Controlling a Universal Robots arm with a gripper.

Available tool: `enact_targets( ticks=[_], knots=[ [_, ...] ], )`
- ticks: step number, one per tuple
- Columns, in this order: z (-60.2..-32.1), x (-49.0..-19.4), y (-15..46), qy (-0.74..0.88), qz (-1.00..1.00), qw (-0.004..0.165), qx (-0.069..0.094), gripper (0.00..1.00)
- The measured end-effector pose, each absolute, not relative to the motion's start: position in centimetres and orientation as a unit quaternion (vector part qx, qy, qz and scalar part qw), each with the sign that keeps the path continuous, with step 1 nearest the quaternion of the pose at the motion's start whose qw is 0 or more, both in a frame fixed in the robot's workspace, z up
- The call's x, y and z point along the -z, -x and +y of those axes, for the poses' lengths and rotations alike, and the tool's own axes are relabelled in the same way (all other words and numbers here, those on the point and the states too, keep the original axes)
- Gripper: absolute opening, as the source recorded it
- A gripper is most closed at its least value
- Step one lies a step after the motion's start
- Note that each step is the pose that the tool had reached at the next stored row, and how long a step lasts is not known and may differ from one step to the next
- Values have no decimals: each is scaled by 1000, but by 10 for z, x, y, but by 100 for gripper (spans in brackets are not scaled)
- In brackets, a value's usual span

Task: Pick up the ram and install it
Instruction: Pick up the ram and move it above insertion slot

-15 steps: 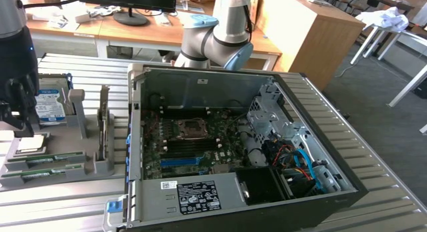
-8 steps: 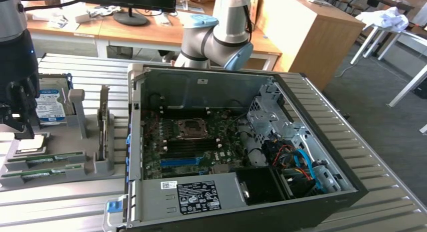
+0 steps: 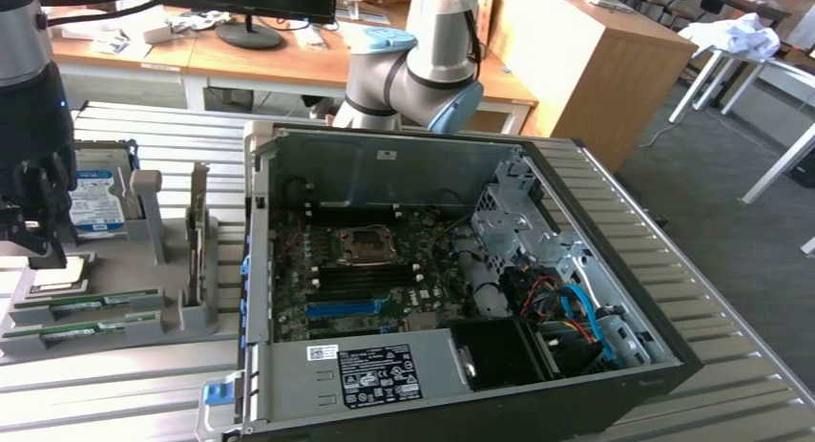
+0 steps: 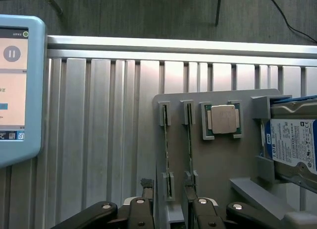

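Green ram sticks [image 4: 166, 149] stand on edge in two parallel slots of the grey holder [image 4: 218, 159], beside the square processor [image 4: 223, 119] and a hard drive [image 4: 292, 144] cut off by the frame. The fingers [image 4: 141, 211] are partly open over the slots' near ends and grip nothing; their tips are cropped. Bare ribbed counter [image 4: 99, 140] lies open between the holder and a blue-edged screen [image 4: 20, 85]. In the exterior view the gripper [image 3: 36, 251] hangs above the holder, hiding part of the drive. The open computer case [image 3: 446, 270] stands just beside the holder.

The ram [image 3: 90, 302], a long thin green stick, stands on edge in a slotted grey rack [image 3: 191, 313], just beside a second green stick [image 3: 83, 329].
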State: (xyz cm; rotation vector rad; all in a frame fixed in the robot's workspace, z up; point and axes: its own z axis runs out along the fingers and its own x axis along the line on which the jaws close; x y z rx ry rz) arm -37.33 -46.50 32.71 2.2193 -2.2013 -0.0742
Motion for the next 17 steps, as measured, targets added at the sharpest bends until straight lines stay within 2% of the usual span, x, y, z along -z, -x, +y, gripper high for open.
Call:
enact_targets(
  ticks=[17],
  knots=[
    [-467,-296,363,-710,-704,8,24,36]
  ],
)
